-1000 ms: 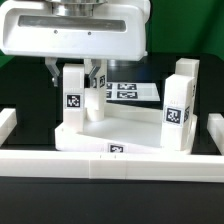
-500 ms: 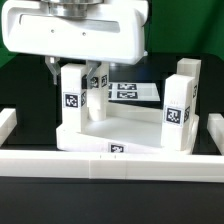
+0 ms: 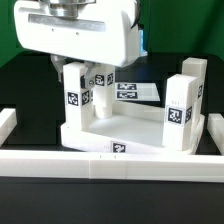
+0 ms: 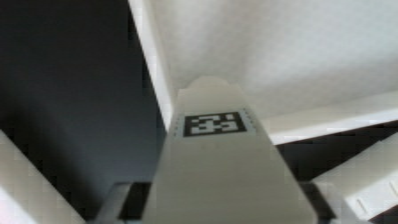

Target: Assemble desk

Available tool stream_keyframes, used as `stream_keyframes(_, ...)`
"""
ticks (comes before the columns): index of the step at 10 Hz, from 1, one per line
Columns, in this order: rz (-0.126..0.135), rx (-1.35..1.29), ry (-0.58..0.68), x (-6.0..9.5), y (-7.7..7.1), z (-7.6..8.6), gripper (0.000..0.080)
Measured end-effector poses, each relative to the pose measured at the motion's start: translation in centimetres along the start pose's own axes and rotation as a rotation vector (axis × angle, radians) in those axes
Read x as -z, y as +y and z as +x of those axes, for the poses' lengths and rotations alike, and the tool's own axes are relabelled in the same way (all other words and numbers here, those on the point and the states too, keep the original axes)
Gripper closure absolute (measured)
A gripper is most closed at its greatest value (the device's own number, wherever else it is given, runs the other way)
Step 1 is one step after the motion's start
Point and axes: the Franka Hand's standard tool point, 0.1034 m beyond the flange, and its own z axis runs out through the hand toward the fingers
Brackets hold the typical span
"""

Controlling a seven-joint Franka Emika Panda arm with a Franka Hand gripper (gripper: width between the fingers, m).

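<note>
The white desk tabletop (image 3: 128,132) lies on the black table, rim up. Several white block legs with tags stand in its corner sockets: one at the front on the exterior view's left (image 3: 75,100), one behind it (image 3: 101,88), and two on the exterior view's right (image 3: 178,112) (image 3: 194,78). My gripper (image 3: 78,72) comes down from above and is shut on the top of the front left leg, one finger on each side. In the wrist view that leg (image 4: 217,150) fills the space between the fingers (image 4: 128,200), with its tag facing the camera.
The long white border rail (image 3: 110,163) runs along the front, with raised ends on both sides (image 3: 5,125) (image 3: 217,128). The marker board (image 3: 138,92) lies flat behind the tabletop. The big white wrist housing (image 3: 75,35) hides the back left area.
The wrist housing has turned a good way but barely shifted. The tabletop and its right legs have moved slightly toward the exterior view's right. The grip on the leg is unchanged.
</note>
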Motion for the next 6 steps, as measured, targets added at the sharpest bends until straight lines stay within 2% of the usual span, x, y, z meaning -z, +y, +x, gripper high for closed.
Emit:
stream_keyframes(3, -0.006, -0.090, -0.036, 0.03, 0.00, -0.82, 0.0498)
stream_keyframes(4, -0.006, -0.109, -0.036, 0.00, 0.00, -0.83, 0.0439)
stream_keyframes(5, -0.007, -0.112, -0.036, -0.03, 0.01, -0.83, 0.0303)
stream_keyframes(6, -0.006, -0.114, -0.037, 0.02, -0.07, -0.87, 0.0303)
